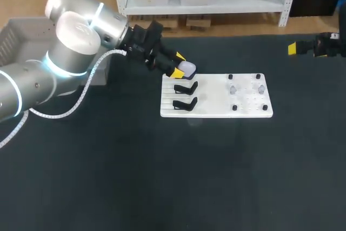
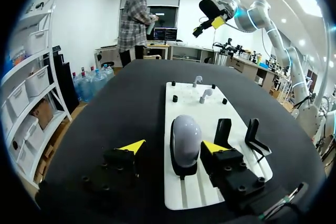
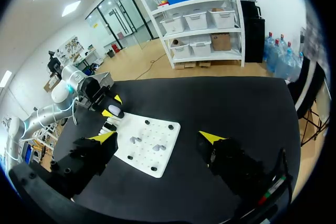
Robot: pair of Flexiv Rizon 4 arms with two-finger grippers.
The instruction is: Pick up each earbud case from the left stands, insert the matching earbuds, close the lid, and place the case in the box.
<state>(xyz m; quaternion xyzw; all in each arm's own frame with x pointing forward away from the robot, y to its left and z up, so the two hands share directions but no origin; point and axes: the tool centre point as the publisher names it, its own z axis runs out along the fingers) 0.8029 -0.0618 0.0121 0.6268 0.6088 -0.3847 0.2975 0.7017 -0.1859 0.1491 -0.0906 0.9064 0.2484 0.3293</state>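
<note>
The white case (image 1: 187, 68) is seen at the upper left corner of the board (image 1: 216, 106), just left of the frame's centre, between the spread fingers of the left hand (image 1: 178, 64), not clamped. The right hand (image 3: 159, 137) is held apart and empty above the surface (image 1: 162, 177), upper right

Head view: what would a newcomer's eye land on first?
The left gripper, open around a white earbud case on the farthest stand at the left end of the white board. Then two empty black stands beside it, and the right gripper, open, far off at the right of the table.
</note>
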